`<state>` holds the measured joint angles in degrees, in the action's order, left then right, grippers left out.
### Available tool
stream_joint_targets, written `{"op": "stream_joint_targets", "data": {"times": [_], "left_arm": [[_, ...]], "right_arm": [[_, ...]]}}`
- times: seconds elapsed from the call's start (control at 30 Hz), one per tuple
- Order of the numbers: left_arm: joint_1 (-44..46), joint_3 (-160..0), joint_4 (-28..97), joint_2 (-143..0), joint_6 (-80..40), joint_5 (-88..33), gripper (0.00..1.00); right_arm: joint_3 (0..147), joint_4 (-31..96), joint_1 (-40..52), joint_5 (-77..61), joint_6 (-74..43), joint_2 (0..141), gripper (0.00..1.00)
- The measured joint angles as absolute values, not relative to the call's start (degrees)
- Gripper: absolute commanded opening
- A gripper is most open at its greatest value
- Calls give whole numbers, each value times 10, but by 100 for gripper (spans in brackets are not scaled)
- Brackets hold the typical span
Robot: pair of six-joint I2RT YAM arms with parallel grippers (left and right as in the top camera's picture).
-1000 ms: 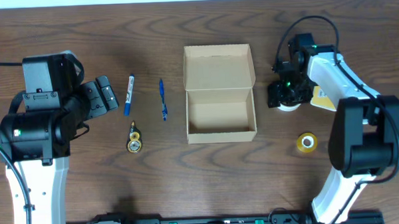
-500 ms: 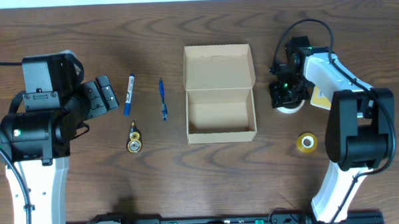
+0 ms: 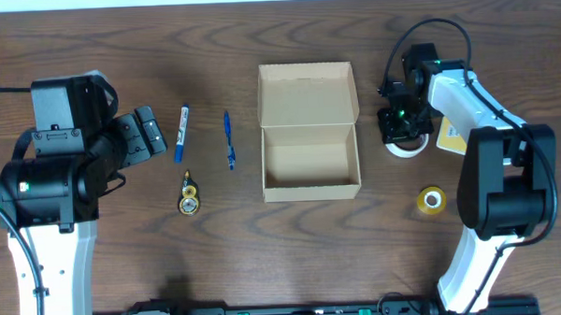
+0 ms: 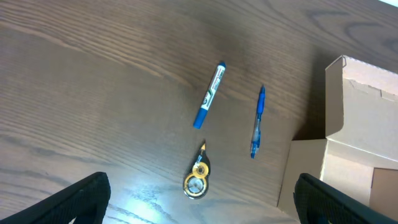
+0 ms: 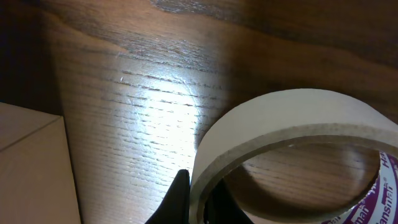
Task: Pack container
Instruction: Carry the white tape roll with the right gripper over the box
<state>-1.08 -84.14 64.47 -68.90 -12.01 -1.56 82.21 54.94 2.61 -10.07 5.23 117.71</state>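
While pinching the white tape (image 3: 410,149) wall between right gripper (image 3: 401,133) fingers (image 5: 179,198), sits just right of the open box (image 3: 311,166) at mid-table. Holds left gripper (image 3: 154,134) fingers (image 4: 84,198) spread wide, empty, left of the marker (image 3: 181,133).

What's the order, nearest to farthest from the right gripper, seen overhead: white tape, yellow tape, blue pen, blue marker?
1. white tape, at the right gripper.
2. yellow tape, right side.
3. blue pen, left of the container.
4. blue marker, farther left.
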Motion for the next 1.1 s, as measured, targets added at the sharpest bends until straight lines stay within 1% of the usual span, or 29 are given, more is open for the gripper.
{"op": "stream_joint_targets", "data": {"times": [0.13, 0.43, 0.53, 0.77, 0.87, 1.1], "left_arm": [[-11, -841, 645, -689, -120, -22, 95], [-11, -841, 645, -689, -120, -26, 95], [-11, -841, 645, -689, -120, -26, 95], [-11, -841, 644, -689, -120, -26, 95], [-11, -841, 644, -689, -120, -26, 95], [-11, -841, 644, -689, -120, -26, 95]], "right_arm": [[848, 569, 26, -101, 53, 1178, 1], [1090, 722, 30, -102, 76, 1178, 2], [1145, 761, 42, -102, 87, 1178, 1], [1227, 835, 127, -104, 133, 1178, 1], [1246, 869, 180, -104, 156, 1178, 1], [1253, 896, 313, -89, 181, 1178, 2]]}}
